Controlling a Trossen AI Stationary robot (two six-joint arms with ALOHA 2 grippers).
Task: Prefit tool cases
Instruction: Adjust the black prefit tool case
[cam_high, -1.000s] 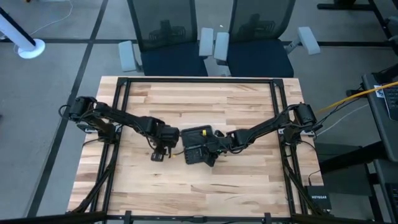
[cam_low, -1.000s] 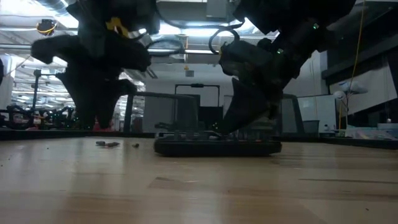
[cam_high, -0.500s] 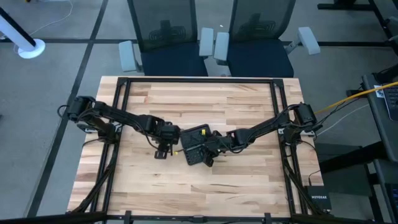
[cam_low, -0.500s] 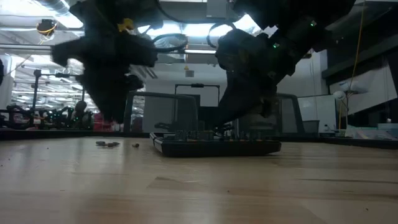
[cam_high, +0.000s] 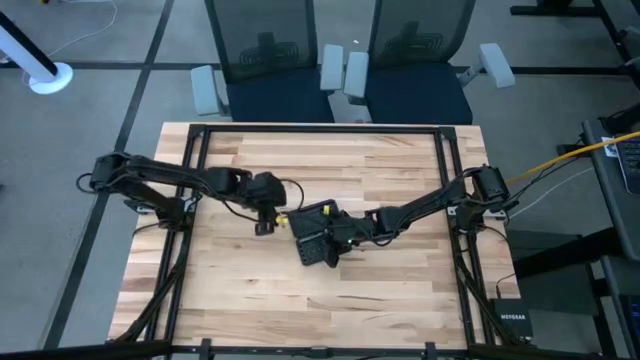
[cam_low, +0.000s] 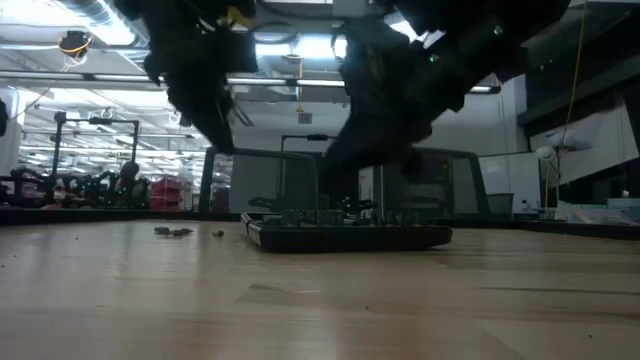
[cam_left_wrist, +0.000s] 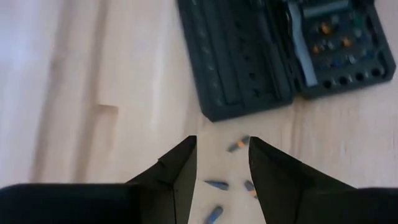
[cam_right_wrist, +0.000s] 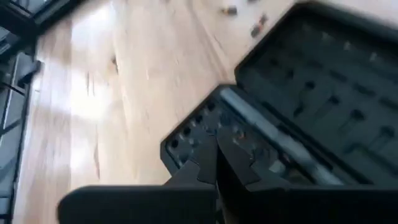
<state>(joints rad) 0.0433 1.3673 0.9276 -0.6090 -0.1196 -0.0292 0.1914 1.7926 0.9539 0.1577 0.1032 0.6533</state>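
The black tool case (cam_high: 315, 238) lies open and flat on the wooden table (cam_high: 380, 300), near the middle. Its two halves show their bit slots in the left wrist view (cam_left_wrist: 280, 56) and the right wrist view (cam_right_wrist: 311, 93). My left gripper (cam_left_wrist: 222, 163) is open and hangs above the table just left of the case (cam_low: 345, 235), holding nothing. Several loose bits (cam_left_wrist: 238, 147) lie on the wood below it. My right gripper (cam_right_wrist: 216, 160) is shut and comes in from the right, slanting down over the case half with the round holes. My right gripper's shut fingertips (cam_right_wrist: 208, 163) stand at the case half with the row of round holes (cam_right_wrist: 186, 134), slanting down from the table's right side. I cannot tell whether they touch the case. The case lies flat on the table.
Loose bits (cam_low: 175, 231) lie left of the case. Black frame rails (cam_high: 195, 150) run along the table's left and right sides. Two office chairs (cam_high: 270, 60) stand beyond the far edge. A black box (cam_high: 512, 322) lies off the table at the near right.
My left gripper has risen from the table and gone toward the far edge, tipping as it went, with its fingers still apart and holding nothing. The loose bits have stayed on the wood.
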